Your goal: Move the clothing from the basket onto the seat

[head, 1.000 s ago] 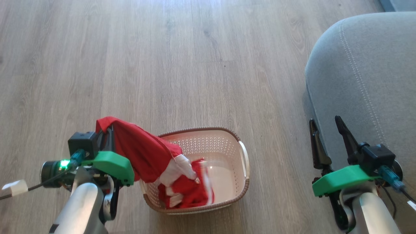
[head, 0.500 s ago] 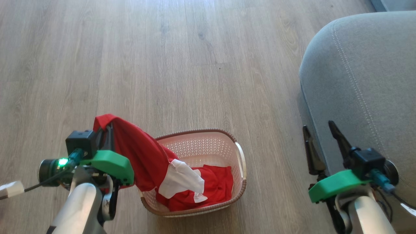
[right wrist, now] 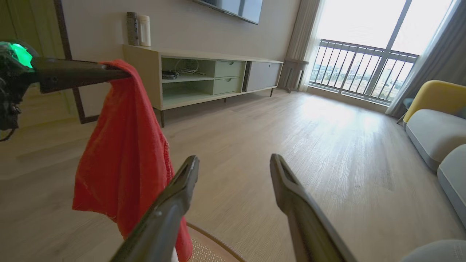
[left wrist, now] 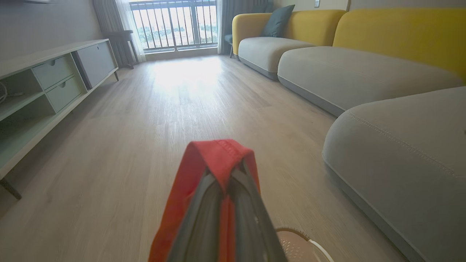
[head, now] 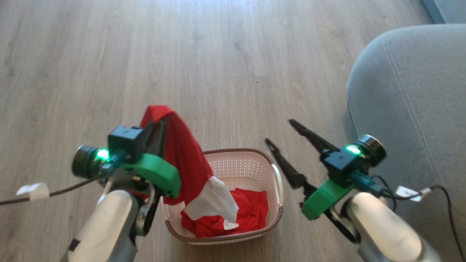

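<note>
Laundry in mid-transfer: the robot's left gripper (head: 160, 125), its two long dark fingers clamped together on a fold of soft red and white clothing (head: 185, 156), holds the fabric high above the left rim of a small rectangular cream plastic laundry basket (head: 240, 163) with perforated sides and a brown woven-look rim. The left wrist view shows the red cloth (left wrist: 218, 151) wrapped over the pinched fingertips, a hold that lets the fabric hang freely. Its lower end, with a white panel, trails down inside the basket onto more red fabric on the bottom; whether that is one garment or two cannot be told.

The right gripper (head: 279, 131) hovers above the basket's right side, jaws spread wide and holding nothing, fingers angled toward the hanging cloth (right wrist: 123, 145). It appears placed to take a second hold, or simply to keep clear.

The large grey fabric-upholstered seat (head: 411, 91), edged with a double line of light stitching, stands to the right of the basket, a strip of pale wood-plank floor (head: 182, 54) between them. No clothing rests on the part of it in view. The load looks partly out of the basket, with the carry across to the right not yet made.
</note>
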